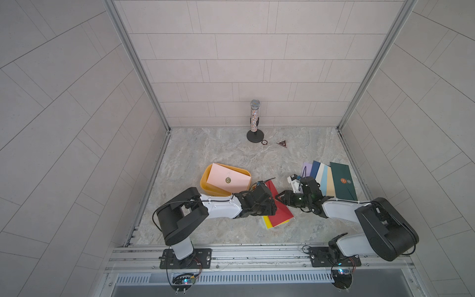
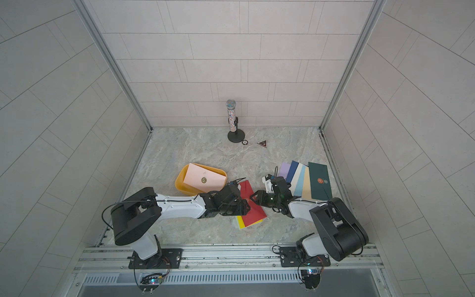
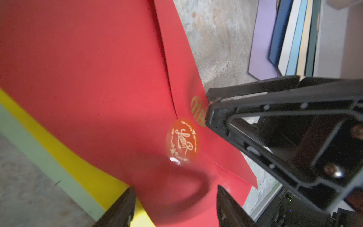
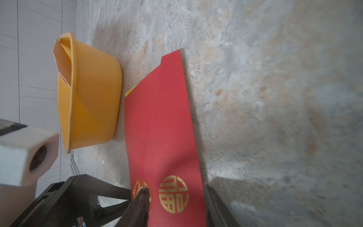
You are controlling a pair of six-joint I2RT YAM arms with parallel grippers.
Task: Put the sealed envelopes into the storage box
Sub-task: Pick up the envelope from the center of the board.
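In both top views the yellow storage box sits left of centre with a pink envelope lying in it. Just right of it, a red envelope lies on a yellow one and a pale green one. My left gripper is open, tips down on the red paper, which bows between them. My right gripper is open astride the red envelope's edge by its gold seals. Several more envelopes are fanned at the right.
A glittery microphone on a round black stand is at the back wall, with a small round chip and a dark triangular piece beside it. Tiled walls close in both sides. A metal rail carries the arm bases in front.
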